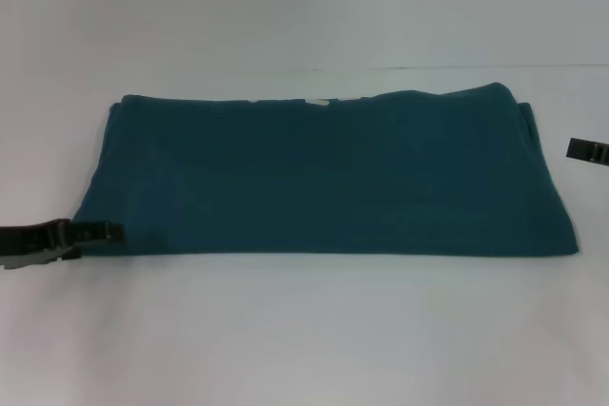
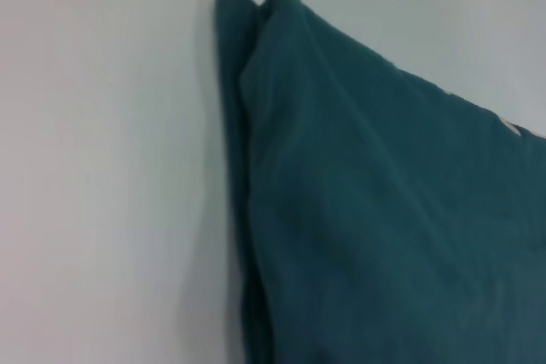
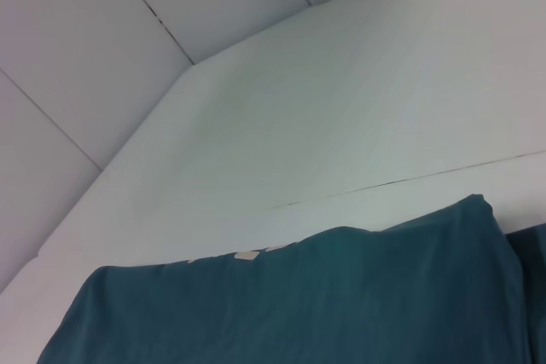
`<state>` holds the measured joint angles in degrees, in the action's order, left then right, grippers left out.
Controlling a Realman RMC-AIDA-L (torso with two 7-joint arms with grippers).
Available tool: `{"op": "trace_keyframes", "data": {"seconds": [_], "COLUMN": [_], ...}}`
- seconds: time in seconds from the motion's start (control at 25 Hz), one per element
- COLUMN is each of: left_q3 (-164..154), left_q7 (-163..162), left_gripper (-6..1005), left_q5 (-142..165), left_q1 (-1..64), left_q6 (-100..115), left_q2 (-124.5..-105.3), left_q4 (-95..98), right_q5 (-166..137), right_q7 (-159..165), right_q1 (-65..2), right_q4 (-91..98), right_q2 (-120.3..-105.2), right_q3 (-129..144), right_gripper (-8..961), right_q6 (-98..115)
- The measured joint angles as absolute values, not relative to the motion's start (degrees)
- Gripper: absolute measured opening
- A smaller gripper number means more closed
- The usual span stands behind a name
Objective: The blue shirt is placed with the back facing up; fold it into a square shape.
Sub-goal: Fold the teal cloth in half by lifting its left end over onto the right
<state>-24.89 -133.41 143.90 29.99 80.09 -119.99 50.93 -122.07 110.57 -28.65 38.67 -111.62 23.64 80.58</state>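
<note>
Where the near edge of the white desk (image 1: 304, 339) gives way to cloth, the blue shirt (image 1: 324, 173) begins: it lies flat as a wide folded band across the middle of the desk, its long front edge straight and parallel to the desk's front.

Left hand (image 1: 95, 232): positioned low at the shirt's near left corner, just above the desk surface. Its dark tip overlaps the fabric edge there. Whether the fingers are parted or closed cannot be told, but they do not grip the cloth. The left wrist view shows a corner of the shirt (image 2: 375, 210) with two layers stacked, the upper layer set slightly in from the lower one.

Right hand (image 1: 587, 150): positioned just beside the shirt's right edge, farther back than the left hand, apart from the fabric. Only a short dark section enters the head view, so its opening cannot be told; nothing is seen in it.

At the shirt's far edge a small pale patch (image 1: 316, 102) shows at the midpoint. Beyond it, a thin seam (image 3: 409, 180) runs across the desk surface.
</note>
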Motion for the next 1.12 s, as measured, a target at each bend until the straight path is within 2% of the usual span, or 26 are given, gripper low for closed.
{"op": "trace_keyframes", "data": {"seconds": [1.12], "left_q3": [-23.2], "left_q7": [-135.1], "left_gripper": [882], "left_q5": [143.6], "left_q1": [29.3], "left_q6": [75.0], "left_q2": [-120.32], "left_q4": [48.9], "right_q5": [-121.5], "right_q7": [110.6], "right_q1": [-28.6], "right_q4": [38.7], "right_q2": [-111.53], "right_q3": [23.1], "right_gripper": [909], "right_q6": [80.5]}}
